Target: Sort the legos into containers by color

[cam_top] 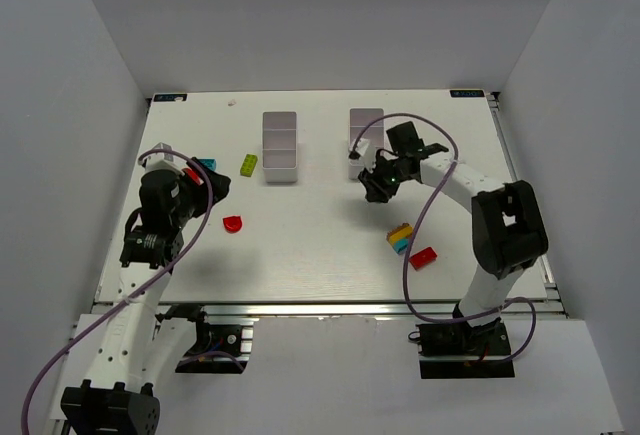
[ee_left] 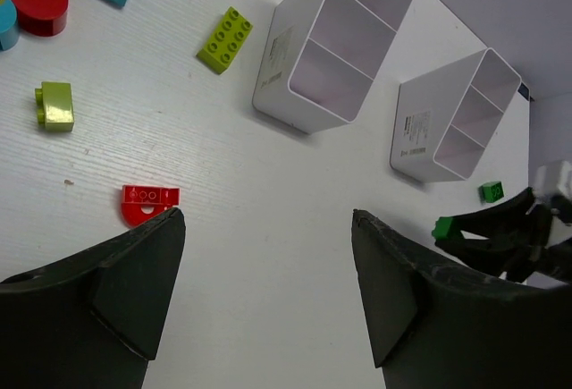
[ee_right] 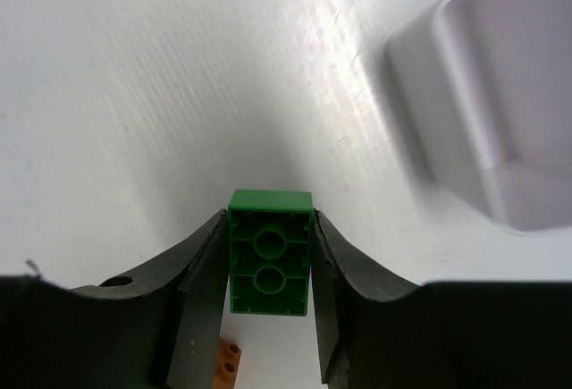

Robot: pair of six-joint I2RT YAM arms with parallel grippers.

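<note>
Near right, a red brick (cam_top: 423, 257) and an orange, blue and yellow clump (cam_top: 401, 238) lie on the table. Near left sits a rounded red piece (cam_top: 233, 223). Farther in, the left gripper (ee_left: 266, 219) hangs empty, jaws apart. The right gripper (ee_right: 268, 228) is clamped on a green brick (ee_right: 270, 268), just short of the right bin (cam_top: 365, 130). This looks like the carrying step. Next it must reach farther, over one compartment, then let go.

green lego (ee_right: 269, 264): pinched in right tool (ee_right: 269, 224) | containers (cam_top: 281, 146): white, upright, apart
</note>
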